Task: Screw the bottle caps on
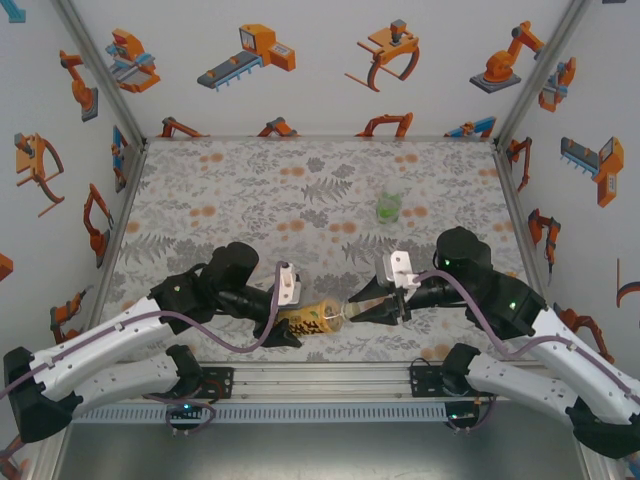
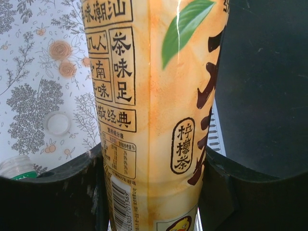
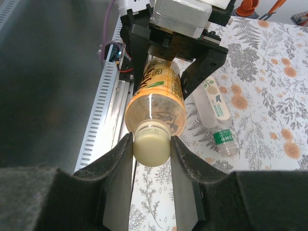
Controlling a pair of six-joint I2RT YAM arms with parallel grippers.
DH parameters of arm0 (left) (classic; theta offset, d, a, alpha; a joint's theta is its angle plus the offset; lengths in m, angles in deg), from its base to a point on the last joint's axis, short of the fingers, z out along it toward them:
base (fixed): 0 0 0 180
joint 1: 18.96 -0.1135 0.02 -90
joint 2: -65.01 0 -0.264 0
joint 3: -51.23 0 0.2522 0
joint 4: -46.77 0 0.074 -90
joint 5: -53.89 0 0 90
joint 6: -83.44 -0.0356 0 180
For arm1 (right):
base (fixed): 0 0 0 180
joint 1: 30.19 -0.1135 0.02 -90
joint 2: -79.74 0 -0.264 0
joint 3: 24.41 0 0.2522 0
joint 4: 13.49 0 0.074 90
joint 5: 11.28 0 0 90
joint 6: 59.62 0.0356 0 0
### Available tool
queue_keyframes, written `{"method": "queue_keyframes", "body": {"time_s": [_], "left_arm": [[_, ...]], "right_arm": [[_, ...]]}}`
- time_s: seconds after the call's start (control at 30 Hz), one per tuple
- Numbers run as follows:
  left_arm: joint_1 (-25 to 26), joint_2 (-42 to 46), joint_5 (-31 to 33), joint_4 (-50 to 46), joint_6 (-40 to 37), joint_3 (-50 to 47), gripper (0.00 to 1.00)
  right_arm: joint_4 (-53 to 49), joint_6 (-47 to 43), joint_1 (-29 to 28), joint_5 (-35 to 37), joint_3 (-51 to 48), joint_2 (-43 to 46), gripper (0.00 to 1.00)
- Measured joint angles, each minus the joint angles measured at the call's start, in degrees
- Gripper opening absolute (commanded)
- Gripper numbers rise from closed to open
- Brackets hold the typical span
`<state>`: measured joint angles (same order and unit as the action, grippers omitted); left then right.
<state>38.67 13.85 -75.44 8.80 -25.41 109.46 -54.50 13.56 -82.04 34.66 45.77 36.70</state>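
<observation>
Two holds — amber plastic tea bottle [image 3: 156, 103] clamped by left gripper [image 3: 168, 67]; cream round cap [image 3: 151, 144] pinched by right gripper [image 3: 151, 161]. Cross-threading is risked by tilt.

tea bottle [image 3: 156, 96] is amber, orange-cream label [image 2: 154, 144] with black lettering and a green leaf [image 2: 185, 26]; cap [image 3: 151, 144] creamy white. bench [image 1: 250, 180] cloth: grey ferns, orange flowers. green bottle [image 1: 388, 207] at 1 o'clock. walls [image 1: 320, 100] white with orange robots.
</observation>
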Motion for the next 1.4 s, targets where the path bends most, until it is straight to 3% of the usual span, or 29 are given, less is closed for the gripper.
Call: {"method": "queue_keyframes", "body": {"time_s": [1.17, 1.4], "left_arm": [[0.0, 0.0, -4.7, 4.9, 1.7, -1.2, 0.00], [0.0, 0.8, -4.4, 7.3, 1.7, -1.9, 0.00]], "right_arm": [[2.8, -1.2, -1.6, -1.5, 0.0, 1.7, 0.00], [7.2, 0.7, -1.9, -1.0, -1.7, 3.3, 0.00]]}}
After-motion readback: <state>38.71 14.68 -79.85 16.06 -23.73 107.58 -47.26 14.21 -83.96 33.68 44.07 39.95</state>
